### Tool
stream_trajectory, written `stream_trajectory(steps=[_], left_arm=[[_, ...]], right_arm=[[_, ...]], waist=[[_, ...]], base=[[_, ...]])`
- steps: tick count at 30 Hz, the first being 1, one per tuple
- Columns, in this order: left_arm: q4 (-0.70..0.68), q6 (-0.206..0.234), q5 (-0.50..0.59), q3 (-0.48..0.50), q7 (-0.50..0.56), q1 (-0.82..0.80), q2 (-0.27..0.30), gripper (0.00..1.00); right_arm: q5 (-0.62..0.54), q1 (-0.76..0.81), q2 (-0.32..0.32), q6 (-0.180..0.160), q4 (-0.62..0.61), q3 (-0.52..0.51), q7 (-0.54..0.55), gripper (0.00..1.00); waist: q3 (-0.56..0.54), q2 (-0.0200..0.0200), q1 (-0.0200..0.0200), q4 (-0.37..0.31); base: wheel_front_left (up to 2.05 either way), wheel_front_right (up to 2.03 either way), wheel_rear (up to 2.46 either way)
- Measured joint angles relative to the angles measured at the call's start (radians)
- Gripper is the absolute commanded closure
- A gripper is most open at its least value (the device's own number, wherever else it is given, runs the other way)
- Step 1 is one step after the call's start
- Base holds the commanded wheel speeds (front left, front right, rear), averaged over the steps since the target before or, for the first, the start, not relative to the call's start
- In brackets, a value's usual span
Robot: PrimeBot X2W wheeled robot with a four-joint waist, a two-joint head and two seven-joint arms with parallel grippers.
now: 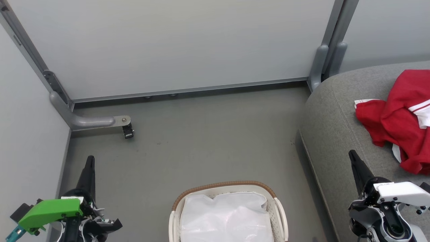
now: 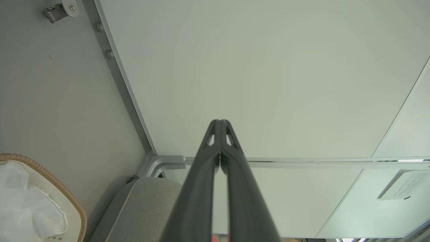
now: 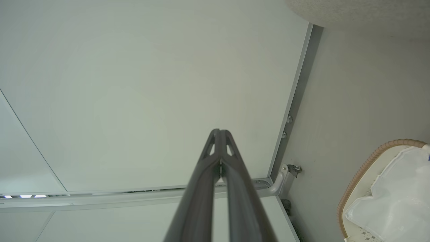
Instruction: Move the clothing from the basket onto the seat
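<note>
Left hand [image 1: 90,158]: fingers pressed together, empty, pointing up at lower left of head view, over floor [image 1: 201,134]. Right hand [image 1: 352,154]: fingers pressed together, empty, at lower right, over front edge of seat [image 1: 336,127]. Clothing [image 1: 399,121]: red crumpled heap with white trim, lying on seat, beyond right hand, not touching it. Basket [image 1: 221,186]: on floor between hands, just left of seat, white liner [image 1: 225,215] inside.

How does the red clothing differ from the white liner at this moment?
The clothing is red with white trim; the liner is plain white. The clothing lies on the grey seat; the liner sits inside the basket. Both lie crumpled.
</note>
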Motion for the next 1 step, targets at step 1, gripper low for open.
stream_trajectory(steps=[1], left_arm=[[0.0,0.0,0.0,0.0,0.0,0.0,0.0,1.0]], right_arm=[[0.0,0.0,0.0,0.0,0.0,0.0,0.0,1.0]], waist=[[0.0,0.0,0.0,0.0]], base=[[0.0,0.0,0.0]])
